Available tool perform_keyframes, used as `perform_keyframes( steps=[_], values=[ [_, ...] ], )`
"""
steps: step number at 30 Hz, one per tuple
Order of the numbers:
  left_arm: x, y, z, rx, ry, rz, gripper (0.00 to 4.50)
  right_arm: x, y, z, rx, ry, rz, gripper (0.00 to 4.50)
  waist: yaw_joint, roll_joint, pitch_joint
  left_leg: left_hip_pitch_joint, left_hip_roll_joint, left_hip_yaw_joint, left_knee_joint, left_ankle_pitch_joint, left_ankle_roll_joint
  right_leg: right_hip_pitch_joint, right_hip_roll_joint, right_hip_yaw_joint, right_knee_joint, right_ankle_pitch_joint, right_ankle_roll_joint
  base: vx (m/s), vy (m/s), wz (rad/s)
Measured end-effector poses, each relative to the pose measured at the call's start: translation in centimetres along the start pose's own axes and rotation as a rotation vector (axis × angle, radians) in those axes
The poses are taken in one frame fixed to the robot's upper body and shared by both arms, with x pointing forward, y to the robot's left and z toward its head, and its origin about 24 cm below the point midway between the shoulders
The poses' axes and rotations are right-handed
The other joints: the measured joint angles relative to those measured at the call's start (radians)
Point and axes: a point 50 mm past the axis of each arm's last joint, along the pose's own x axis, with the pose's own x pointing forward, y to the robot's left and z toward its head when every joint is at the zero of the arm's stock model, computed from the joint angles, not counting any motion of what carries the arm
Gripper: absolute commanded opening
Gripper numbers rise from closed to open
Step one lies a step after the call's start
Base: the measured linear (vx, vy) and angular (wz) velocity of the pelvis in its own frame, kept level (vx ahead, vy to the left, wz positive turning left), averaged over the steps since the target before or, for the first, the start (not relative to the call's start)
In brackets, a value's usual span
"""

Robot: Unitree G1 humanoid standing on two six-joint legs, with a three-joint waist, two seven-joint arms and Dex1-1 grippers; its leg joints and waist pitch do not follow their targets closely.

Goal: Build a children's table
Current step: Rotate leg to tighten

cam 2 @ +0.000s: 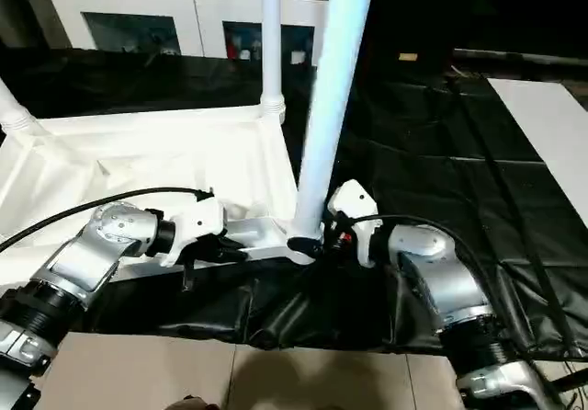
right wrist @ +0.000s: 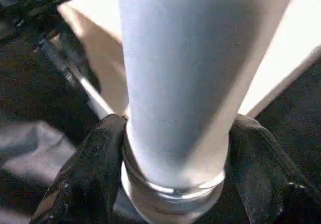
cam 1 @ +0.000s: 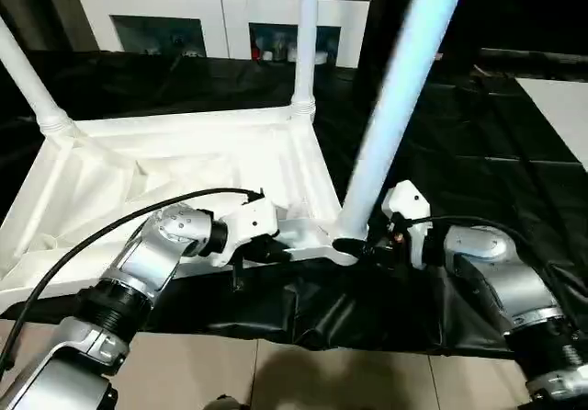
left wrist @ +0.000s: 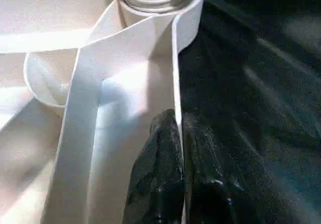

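Tabletop [cam 1: 184,166]: white plastic, lying upside down on the black-draped work table [cam 1: 478,134], ribbed underside up; its near-right corner sits at the table's near edge.
Fitted legs: one leg [cam 1: 306,33] stands upright in the far-right socket, another [cam 1: 28,79] in the far-left socket.
Leg in hand [cam 1: 404,88]: long white tapered tube, leaning to the right, its threaded foot at the near-right corner socket [cam 1: 333,241].
Left gripper [left wrist: 178,174]: fingers pinched shut on the tabletop's thin near rim wall, one finger inside, one outside, steadying the piece.
Right gripper [right wrist: 175,184]: fingers [right wrist: 90,174] set on either side of the leg's base collar, hugging it just above the socket; a firm clamp cannot be told.
Handling, as judged: hollow plastic, light and stiff, smooth enough to slip; the long leg gives leverage, so a hold low at the collar gives best control, and the rim wall is a sound grip for the top.
Head views: show the leg's tilt and the whole layout.
Right wrist view: shows the smooth collar at the leg's foot, close up.
Left wrist view: shows the rim pinch and the ribs running to the corner socket.
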Motion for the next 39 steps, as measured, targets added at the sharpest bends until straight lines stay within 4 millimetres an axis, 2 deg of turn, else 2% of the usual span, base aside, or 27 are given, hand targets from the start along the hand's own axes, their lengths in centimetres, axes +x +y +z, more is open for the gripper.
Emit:
perform_keyframes(
  steps=[5,8,9,12,15,16,18,21,23,25,27,30,32,34,37,39],
  values=[
    [1.7,0.6,0.4,-0.128,-0.032,0.112,0.00,1.9,-0.7,-0.2,0.092,-0.029,-0.247,2.69,-0.021,-0.001,0.000,0.005,-0.001,0.000,0.000,0.002,-0.003,0.002,0.000,0.001,0.000,0.002,-0.002,0.000,0.000,0.00],
    [3.9,1.1,1.5,-0.202,-0.030,0.215,0.00,3.9,-1.4,0.2,0.173,-0.028,-0.460,2.69,-0.030,0.000,-0.001,0.010,-0.002,0.000,-0.001,0.002,-0.003,0.004,0.000,0.003,0.001,0.000,0.000,0.000,0.000,0.00],
    [4.8,1.3,2.2,-0.220,-0.025,0.262,0.00,4.8,-1.7,0.6,0.203,-0.017,-0.563,2.69,-0.033,0.000,-0.001,0.009,-0.002,0.000,-0.001,0.002,-0.003,0.004,0.000,0.002,0.000,0.000,0.001,0.000,0.000,0.00],
    [6.3,1.3,3.0,-0.232,-0.017,0.322,0.00,5.8,-2.1,0.8,0.246,-0.001,-0.693,2.68,-0.034,0.001,-0.001,0.010,-0.003,-0.001,-0.002,0.002,-0.003,0.006,0.000,0.002,-0.001,-0.001,0.002,0.000,0.000,0.00],
    [6.7,1.5,3.3,-0.219,-0.006,0.354,0.00,6.5,-2.2,1.0,0.262,-0.005,-0.737,2.68,-0.036,0.001,-0.001,0.009,-0.003,-0.002,-0.002,0.002,-0.003,0.005,0.000,0.001,-0.002,-0.001,0.002,0.000,0.000,0.00],
    [6.7,1.5,3.3,-0.216,-0.005,0.357,0.00,6.6,-2.2,1.0,0.270,-0.011,-0.744,3.03,-0.036,0.001,-0.001,0.009,-0.003,-0.002,-0.002,0.002,-0.003,0.005,0.000,0.001,-0.002,0.000,0.002,0.000,0.000,0.00],
    [6.7,1.6,3.3,-0.201,-0.003,0.361,0.00,6.7,-2.3,1.1,0.289,-0.037,-0.750,3.40,-0.036,0.001,-0.001,0.008,-0.003,-0.002,-0.002,0.002,-0.003,0.005,0.000,0.001,-0.003,0.000,0.002,0.000,0.000,0.00],
    [6.4,1.9,3.2,-0.186,0.006,0.374,0.00,7.1,-1.9,1.3,0.304,-0.071,-0.739,3.47,-0.037,0.001,-0.001,0.007,-0.003,-0.002,-0.002,0.002,-0.003,0.004,0.000,0.001,-0.003,0.000,0.002,0.000,0.000,0.00],
    [6.3,2.0,3.1,-0.179,0.007,0.380,0.00,7.1,-1.9,1.4,0.301,-0.076,-0.729,3.81,-0.037,0.002,-0.001,0.006,-0.003,-0.002,-0.002,0.002,-0.003,0.003,0.000,0.001,-0.003,0.001,0.002,0.000,0.000,0.00],
    [6.1,2.1,3.1,-0.173,0.011,0.386,0.00,7.0,-2.0,1.4,0.293,-0.078,-0.716,3.86,-0.036,0.002,-0.001,0.006,-0.003,-0.002,-0.003,0.002,-0.003,0.003,0.000,0.001,-0.003,0.002,0.001,0.000,0.000,0.00],
    [6.1,2.1,3.2,-0.155,0.011,0.371,0.00,6.2,-2.2,1.3,0.265,-0.085,-0.703,4.01,-0.035,0.002,-0.001,0.006,-0.003,-0.002,-0.004,0.002,-0.003,0.003,0.000,0.001,-0.003,0.002,0.001,0.000,0.000,0.00],
    [5.1,2.1,2.8,-0.124,0.006,0.319,0.00,3.6,-2.4,0.9,0.154,-0.083,-0.579,4.01,-0.025,0.002,-0.001,0.003,-0.002,-0.002,-0.004,0.002,-0.003,0.002,0.000,0.001,-0.003,0.004,-0.001,0.000,0.000,0.00],
    [4.0,2.2,2.2,-0.095,0.003,0.285,0.00,1.7,-2.6,0.9,0.086,-0.070,-0.488,4.01,-0.024,0.002,-0.001,-0.001,-0.001,-0.002,-0.004,0.002,-0.002,0.000,0.002,0.000,-0.003,0.003,0.001,0.029,-0.001,-0.01],
    [2.9,2.0,1.6,-0.074,0.002,0.222,0.00,-0.2,-2.0,0.9,-0.017,-0.038,-0.334,4.01,-0.020,0.003,-0.001,-0.002,0.001,-0.002,-0.003,0.003,0.000,-0.001,0.002,-0.001,-0.003,0.000,0.002,0.000,0.000,0.00],
    [1.9,1.7,1.1,-0.043,0.000,0.147,0.00,-1.1,-1.2,0.6,-0.086,0.000,-0.199,4.01,-0.016,0.004,-0.001,-0.002,0.002,-0.002,-0.004,0.003,0.000,-0.001,0.002,-0.002,-0.004,0.000,0.001,0.000,0.000,0.00],
    [0.9,0.7,0.6,-0.011,0.001,0.040,0.00,-2.2,-0.4,0.4,-0.127,0.021,-0.087,4.01,-0.011,0.004,-0.001,-0.003,0.002,-0.001,-0.004,0.002,-0.001,-0.001,0.002,-0.002,-0.006,-0.001,0.001,0.000,0.000,0.00]
  ],
)
